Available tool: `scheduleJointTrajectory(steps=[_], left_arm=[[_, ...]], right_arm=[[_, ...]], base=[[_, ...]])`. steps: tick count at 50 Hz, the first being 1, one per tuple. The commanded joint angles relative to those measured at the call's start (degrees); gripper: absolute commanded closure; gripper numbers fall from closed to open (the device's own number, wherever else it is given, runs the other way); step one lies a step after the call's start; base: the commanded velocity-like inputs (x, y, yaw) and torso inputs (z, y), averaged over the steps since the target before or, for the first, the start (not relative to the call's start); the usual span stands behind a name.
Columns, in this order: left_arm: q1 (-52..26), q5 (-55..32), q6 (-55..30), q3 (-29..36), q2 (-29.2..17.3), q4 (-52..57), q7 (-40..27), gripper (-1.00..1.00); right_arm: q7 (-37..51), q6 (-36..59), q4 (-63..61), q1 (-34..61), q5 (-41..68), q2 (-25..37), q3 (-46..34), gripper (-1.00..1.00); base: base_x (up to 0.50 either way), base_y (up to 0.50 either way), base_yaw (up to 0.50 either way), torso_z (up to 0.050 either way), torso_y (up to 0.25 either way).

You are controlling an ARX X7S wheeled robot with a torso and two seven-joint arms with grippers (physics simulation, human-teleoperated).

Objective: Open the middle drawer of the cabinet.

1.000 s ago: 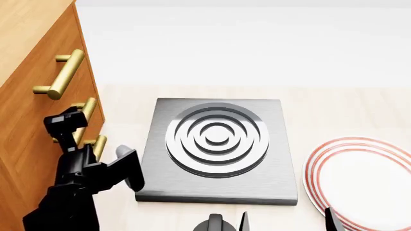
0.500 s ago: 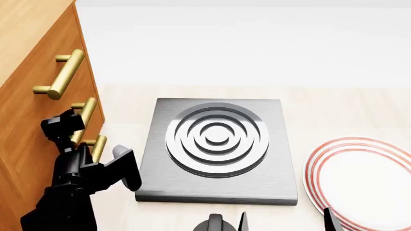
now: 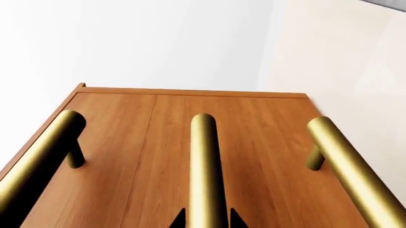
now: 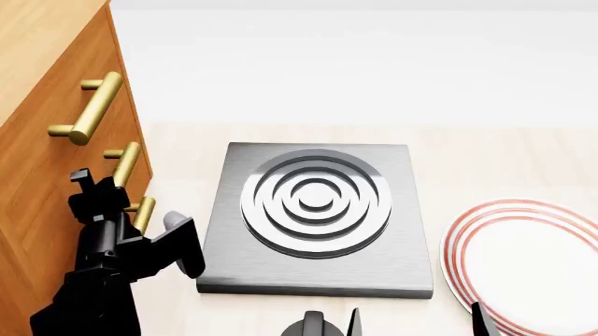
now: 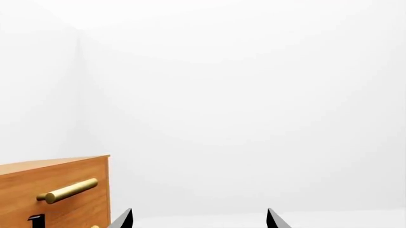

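The orange-brown cabinet [image 4: 38, 161] stands at the left with three brass bar handles. In the left wrist view its front [image 3: 127, 142] fills the lower middle of the frame. The middle drawer [image 3: 168, 142] carries the centre handle [image 3: 204, 161], also seen in the head view [image 4: 124, 161]. My left gripper [image 3: 207, 221] is shut on that handle, with a dark fingertip [image 3: 179, 221] pressed against each side. In the head view the left gripper [image 4: 96, 198] sits against the cabinet front. My right gripper [image 5: 198, 221] is open and holds nothing, low at the front [image 4: 418, 324].
A grey square hotplate [image 4: 318, 217] with ringed coils lies in the middle of the pale table. A white plate with red rings [image 4: 533, 259] is at the right. The top drawer's handle [image 5: 66, 191] shows in the right wrist view, with white wall behind.
My left gripper has shifted a little lower in the head view along the middle handle and drawn in on it. The drawers show no visible shift. The right arm is still.
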Motion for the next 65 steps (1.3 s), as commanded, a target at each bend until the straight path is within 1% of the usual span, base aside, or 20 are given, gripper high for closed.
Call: scheduleJointTrajectory(steps=[1, 31, 53, 65], left_arm=[[-0.28, -0.75, 0.31, 0.02, 0.00, 0.48, -0.34, 1.00], [-0.89, -0.50, 0.46, 1.06, 0.00, 6.31, -0.43, 1.00], [-2.64, 0.47, -1.88, 1.64, 0.00, 12.67, 0.23, 1.00], [-2.52, 0.86, -1.99, 1.68, 0.00, 13.45, 0.18, 1.00]], right_arm=[[0.13, -0.12, 0.14, 0.06, 0.03, 0.12, -0.11, -1.00], [0.59, -0.43, 0.14, 0.05, 0.48, 0.63, -0.05, -1.00], [0.96, -0.57, 0.02, 0.07, 1.17, 1.08, 0.22, -1.00], [1.22, -0.60, -0.35, -0.14, 1.21, 1.32, 0.20, -1.00]], base=[[0.00, 0.00, 0.00, 0.000, 0.000], [0.00, 0.00, 0.00, 0.000, 0.000], [0.00, 0.00, 0.00, 0.000, 0.000], [0.00, 0.00, 0.00, 0.000, 0.000]])
